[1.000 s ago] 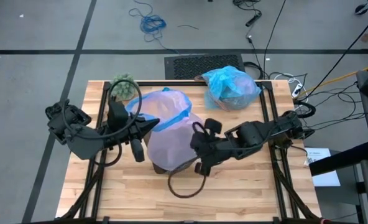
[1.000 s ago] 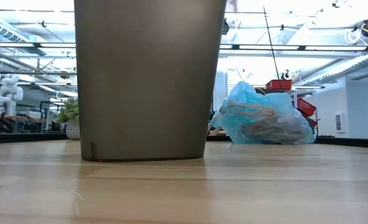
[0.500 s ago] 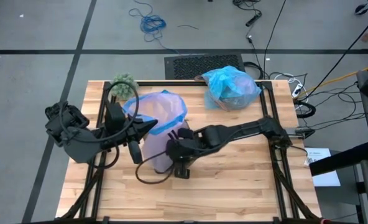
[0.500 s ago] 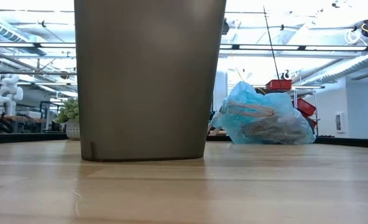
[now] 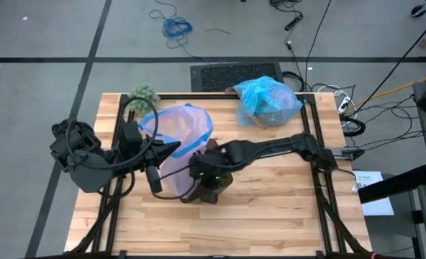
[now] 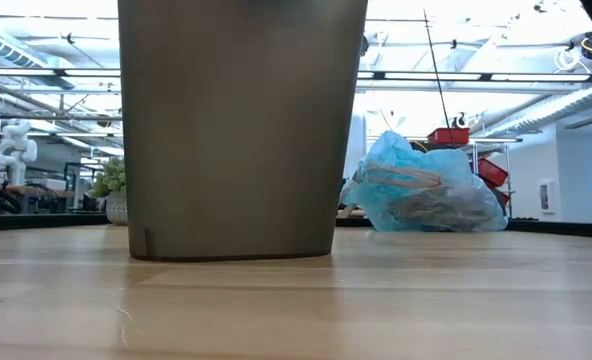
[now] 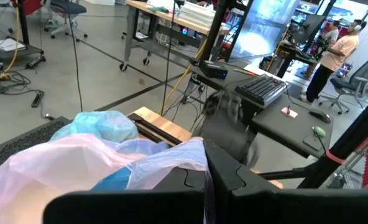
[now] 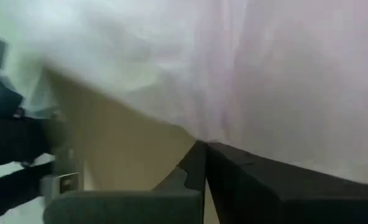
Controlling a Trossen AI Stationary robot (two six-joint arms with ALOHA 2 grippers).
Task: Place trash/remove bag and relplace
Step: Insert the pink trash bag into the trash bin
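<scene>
A brown bin (image 6: 236, 130) stands in the middle of the table, with a translucent pink bag with a blue rim (image 5: 180, 129) draped over it. My left gripper (image 5: 175, 147) is shut on this pink bag at the bin's left side. My right gripper (image 5: 196, 178) is shut on it at the bin's near right side. The light-blue bag (image 5: 267, 101), holding crumpled trash, rests on its underside on the table at the far right. Neither gripper shows in the low view. My left gripper pinches the pink bag's film by its blue rim (image 7: 187, 152) between its two shut fingers. It comes nearly level from the table's left. The film spreads away from the fingertips over the bin. My right gripper pinches a fold of the pink film (image 8: 199, 134) at its fingertips, beside the bin's brown wall (image 8: 128, 149). It slants down from the table's right. The film hangs over the bin's outside.
A green potted plant stands at the table's far left. A black frame rail (image 5: 317, 137) runs around the table. A dark mat (image 5: 231, 75) and loose cables lie on the floor beyond the far edge.
My right gripper has swung toward the table's left and down, tipping steeper, from beside the bin's right to its near side. The pink bag, bulging wide to the right before, is now drawn in closer around the bin.
</scene>
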